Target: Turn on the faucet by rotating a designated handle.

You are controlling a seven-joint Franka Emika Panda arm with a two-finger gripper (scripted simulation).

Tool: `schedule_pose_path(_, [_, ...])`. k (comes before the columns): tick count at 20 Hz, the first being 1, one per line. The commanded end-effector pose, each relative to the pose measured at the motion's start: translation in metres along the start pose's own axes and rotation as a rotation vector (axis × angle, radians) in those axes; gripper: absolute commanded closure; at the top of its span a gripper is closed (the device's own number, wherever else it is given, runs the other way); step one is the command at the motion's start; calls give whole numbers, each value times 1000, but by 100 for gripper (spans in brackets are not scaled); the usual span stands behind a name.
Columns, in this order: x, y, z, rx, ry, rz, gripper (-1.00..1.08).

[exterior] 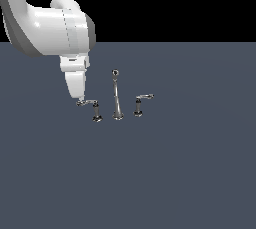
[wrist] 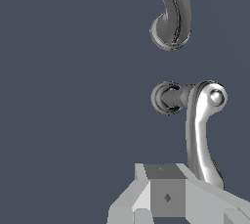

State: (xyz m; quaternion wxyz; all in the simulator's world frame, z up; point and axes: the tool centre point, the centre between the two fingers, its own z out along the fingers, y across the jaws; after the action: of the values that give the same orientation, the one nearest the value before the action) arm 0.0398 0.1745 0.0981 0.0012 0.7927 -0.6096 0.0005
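The pale grey two-fingered gripper [wrist: 168, 196] sits right at the free end of the larger chrome lever handle with its long curved arm [wrist: 200, 135], but whether its jaws are spread or pressed together I cannot tell: the wrist view cuts them off at the frame edge and shows only blocky grey faces, and in the exterior view the white finger housing hides the tips. That handle stands on the dark grey floor [exterior: 190, 173] at the exterior view's left end of the small chrome three-piece faucet [exterior: 117, 100], its arm reaching out from a short post on a dark round base [wrist: 166, 98] toward the gripper. As a judgement, the lever should be rigid metal pivoting about the post, smooth and likely slippery, so a push or grasp near the far tip of the arm would give the best leverage, while contact close to the post would turn it poorly and could slide off. Beyond it rises the tall thin chrome spout with a round knob tip [exterior: 116, 95], and further to the exterior view's right the smaller chrome handle with a shorter, straighter lever [exterior: 141, 103]. Whether the fingers touch the lever end is not clear, and the spout is only partly in the wrist view
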Motion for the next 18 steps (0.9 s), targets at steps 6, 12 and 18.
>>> schedule_pose_path(6, [6,-13,13,1,-1,48,108])
schedule_pose_path(12, [6,-13,13,1,-1,49,108])
schedule_pose_path(18, [-2,3,13,1,-1,49,108])
